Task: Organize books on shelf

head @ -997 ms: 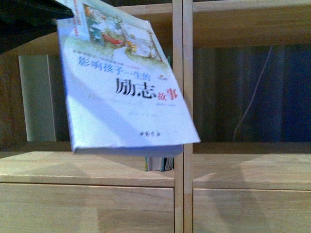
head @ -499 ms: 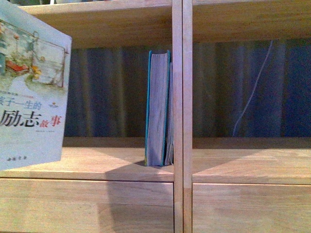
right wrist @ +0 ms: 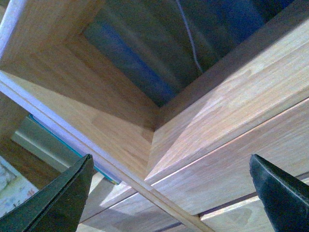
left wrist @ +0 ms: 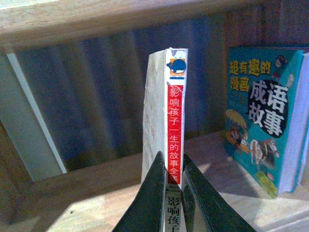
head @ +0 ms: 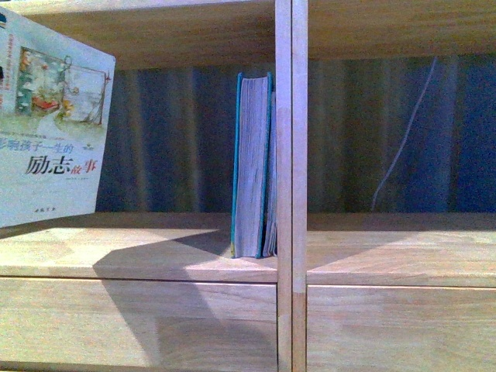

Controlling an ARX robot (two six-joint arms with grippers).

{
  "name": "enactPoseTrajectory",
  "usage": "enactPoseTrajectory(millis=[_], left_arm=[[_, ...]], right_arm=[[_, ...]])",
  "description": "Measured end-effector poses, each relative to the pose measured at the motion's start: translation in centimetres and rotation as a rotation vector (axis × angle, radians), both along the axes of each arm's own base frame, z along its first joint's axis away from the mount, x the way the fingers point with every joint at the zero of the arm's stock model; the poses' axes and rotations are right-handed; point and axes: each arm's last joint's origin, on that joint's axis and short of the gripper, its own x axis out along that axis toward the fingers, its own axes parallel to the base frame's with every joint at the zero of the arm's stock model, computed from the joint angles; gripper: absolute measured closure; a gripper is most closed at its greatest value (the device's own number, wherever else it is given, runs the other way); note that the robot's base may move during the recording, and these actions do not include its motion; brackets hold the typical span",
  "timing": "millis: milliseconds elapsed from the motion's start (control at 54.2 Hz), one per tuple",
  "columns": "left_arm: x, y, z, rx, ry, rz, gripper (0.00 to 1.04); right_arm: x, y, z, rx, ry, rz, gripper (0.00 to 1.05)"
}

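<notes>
While I watched the feeds, the left hand (left wrist: 173, 166) was pinching the white paperback (left wrist: 169, 111) partway up its red-and-white spine, with one finger pressed against each cover. From the front view the paperback hung at the far left, cover toward the camera and tilted, its top corner leaning right. It threw a broad shadow over the board (head: 155, 256) and the drawer fronts (head: 116, 318) of the shelf (head: 155, 31). I could not tell whether its lower edge touched the board, because that end was out of frame in the wrist view.

The teal book (head: 252, 167) stood upright on the same board in the left compartment, page edges facing out. It was tight against the central divider (head: 291, 155), with something thinner squeezed between the two. It stood well apart from the paperback, and the wrist view showed bare board between them.

The right hand (right wrist: 170, 159) was spread wide with nothing between its fingers. It faced the right compartment, where a thin pale cord (right wrist: 188, 38) hung before a dark backdrop.
</notes>
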Motion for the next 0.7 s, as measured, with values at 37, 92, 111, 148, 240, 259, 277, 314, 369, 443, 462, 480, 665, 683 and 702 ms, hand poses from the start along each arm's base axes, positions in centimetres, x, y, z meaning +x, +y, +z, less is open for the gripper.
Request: enactPoseTrajectory(millis=[37, 92, 111, 148, 240, 259, 277, 314, 369, 443, 462, 480, 665, 683, 702], left_arm=[[0.7, -0.2, -0.2, -0.003, -0.006, 0.001, 0.98], [1.8, -0.6, -0.6, -0.009, -0.013, -0.007, 0.98], [2.3, -0.8, -0.7, -0.012, -0.015, -0.010, 0.98], [2.9, -1.2, -1.0, -0.015, -0.017, -0.016, 0.98], [4.5, -2.3, -1.6, -0.014, -0.018, -0.033, 0.98], [4.9, -2.6, -1.7, -0.015, -0.019, -0.039, 0.98], [5.2, -2.9, -1.9, -0.015, -0.023, -0.044, 0.98], [5.8, -3.4, -2.1, -0.016, -0.026, -0.049, 0.98], [6.8, -4.2, -2.4, -0.017, -0.033, -0.061, 0.98], [8.1, -5.4, -2.8, -0.017, -0.040, -0.074, 0.98], [8.4, -5.7, -2.8, -0.018, -0.044, -0.078, 0.98], [8.6, -5.9, -2.8, -0.018, -0.045, -0.080, 0.98], [11.8, -8.4, -3.3, -0.037, -0.063, -0.077, 0.98], [12.1, -8.7, -3.4, -0.040, -0.062, -0.076, 0.98], [12.4, -9.0, -3.5, -0.044, -0.061, -0.077, 0.98]], right_arm=[[0.0, 0.1, 0.0, -0.002, 0.000, 0.005, 0.07], [-0.1, 0.3, 0.1, -0.004, 0.001, 0.012, 0.07], [-0.1, 0.3, 0.2, -0.005, 0.000, 0.015, 0.07], [-0.1, 0.4, 0.3, -0.008, -0.003, 0.019, 0.07], [-0.1, 0.7, 1.1, -0.015, -0.024, 0.033, 0.07], [-0.1, 0.8, 1.1, -0.018, -0.026, 0.034, 0.07], [-0.1, 0.9, 1.3, -0.021, -0.030, 0.037, 0.07], [-0.1, 1.0, 1.5, -0.027, -0.036, 0.044, 0.07], [-0.1, 1.3, 1.9, -0.032, -0.045, 0.056, 0.07], [-0.1, 1.7, 2.1, -0.040, -0.048, 0.075, 0.07], [-0.1, 1.8, 2.2, -0.042, -0.047, 0.078, 0.07], [-0.1, 1.8, 2.2, -0.044, -0.047, 0.081, 0.07], [-0.5, 2.3, 2.9, -0.057, -0.066, 0.109, 0.07], [-0.5, 2.4, 3.0, -0.057, -0.068, 0.110, 0.07], [-0.5, 2.4, 3.0, -0.058, -0.070, 0.112, 0.07]])
